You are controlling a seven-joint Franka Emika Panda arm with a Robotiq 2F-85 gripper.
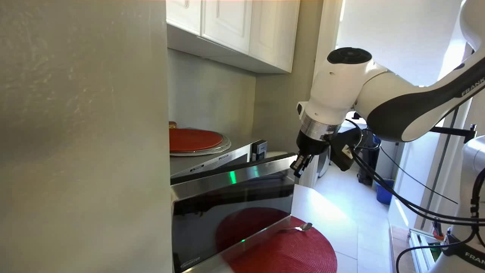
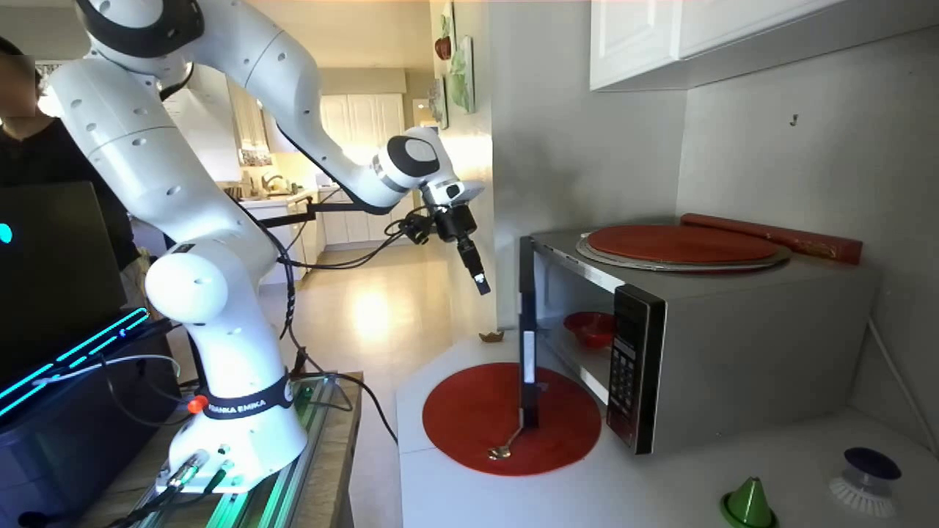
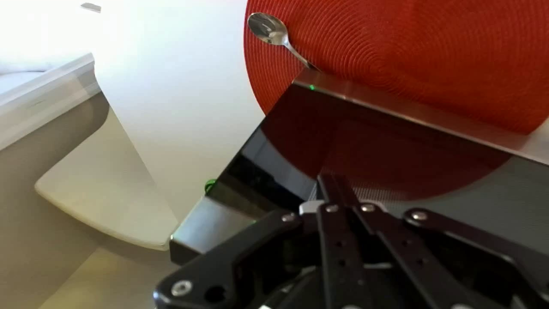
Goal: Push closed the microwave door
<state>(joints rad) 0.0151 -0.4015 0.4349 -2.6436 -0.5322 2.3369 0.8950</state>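
- My gripper (image 3: 333, 182) tilts downward with its two fingers together
- The microwave door (image 1: 231, 216), a panel of dark reflective glass with a steel rim, stands open, its lower edge over a red round placemat (image 2: 469, 418)
- In an exterior view, a gap shows between my fingertips (image 2: 480, 280) and the door, seen there edge-on; I am near its upper free corner, on the outer side
- The microwave (image 2: 763, 359) sits on a white counter (image 2: 440, 506), with a red bowl (image 2: 589, 330) inside and a flat red disc (image 2: 682, 242) on top
- A spoon (image 3: 268, 29) lies on the placemat, its handle running to the door's bottom edge
- White cabinets (image 1: 227, 22) hang above
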